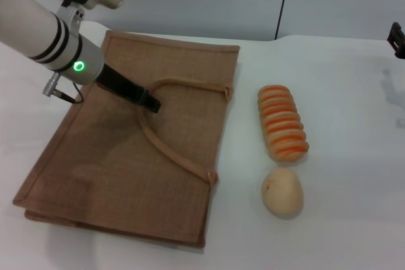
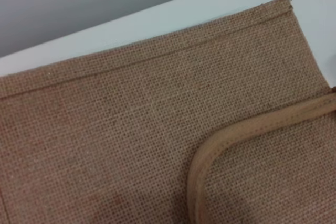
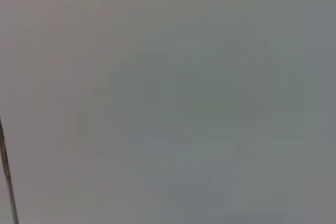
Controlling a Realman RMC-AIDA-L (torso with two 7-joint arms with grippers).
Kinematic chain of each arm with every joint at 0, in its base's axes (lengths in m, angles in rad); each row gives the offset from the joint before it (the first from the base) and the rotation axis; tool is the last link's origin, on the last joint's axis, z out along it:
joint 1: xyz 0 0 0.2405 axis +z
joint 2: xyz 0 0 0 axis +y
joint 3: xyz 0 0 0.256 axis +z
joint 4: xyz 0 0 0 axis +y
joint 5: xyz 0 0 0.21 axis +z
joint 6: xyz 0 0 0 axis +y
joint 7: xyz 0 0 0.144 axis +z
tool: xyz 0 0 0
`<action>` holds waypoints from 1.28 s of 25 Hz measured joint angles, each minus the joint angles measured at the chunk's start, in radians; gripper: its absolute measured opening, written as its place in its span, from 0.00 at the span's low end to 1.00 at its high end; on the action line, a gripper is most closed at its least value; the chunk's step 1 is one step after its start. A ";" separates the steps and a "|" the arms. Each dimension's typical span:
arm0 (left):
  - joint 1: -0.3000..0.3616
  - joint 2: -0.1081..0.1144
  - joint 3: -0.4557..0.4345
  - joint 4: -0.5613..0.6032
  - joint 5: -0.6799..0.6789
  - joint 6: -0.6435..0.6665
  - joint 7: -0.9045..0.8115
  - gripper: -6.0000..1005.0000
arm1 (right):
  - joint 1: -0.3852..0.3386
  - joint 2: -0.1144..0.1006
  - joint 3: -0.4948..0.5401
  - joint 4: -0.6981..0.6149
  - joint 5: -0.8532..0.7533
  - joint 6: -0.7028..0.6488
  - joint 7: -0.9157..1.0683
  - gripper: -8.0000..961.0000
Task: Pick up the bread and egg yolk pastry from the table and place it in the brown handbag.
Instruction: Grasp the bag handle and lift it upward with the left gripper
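**Bag is lying flat, need to get it open first**

Nearest to me on the table (image 1: 354, 232) is the egg yolk pastry (image 1: 282, 191), with the bread (image 1: 282, 122) just past it, the two close together but apart. Both sit right beside the brown handbag (image 1: 82, 175), which lies flat with its handle (image 1: 166, 146) draped on top. My left claw (image 1: 150, 104) is down at the handle's far bend, and I honestly can't tell if it's open or gripping the strap. My call: hook that handle cleanly and lift slowly so the mouth opens instead of dragging the whole bag. Right claw (image 1: 396, 40) is parked at the far edge, can't tell its state either.
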 joint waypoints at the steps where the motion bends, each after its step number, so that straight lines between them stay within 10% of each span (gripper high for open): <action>1: 0.000 -0.002 0.000 -0.002 0.000 0.001 0.000 0.57 | 0.000 0.000 0.000 0.000 0.000 0.000 0.000 0.66; 32: 0.017 0.005 0.000 -0.018 0.002 0.025 -0.046 0.37 | 0.000 0.000 -0.002 0.000 0.001 -0.009 -0.001 0.66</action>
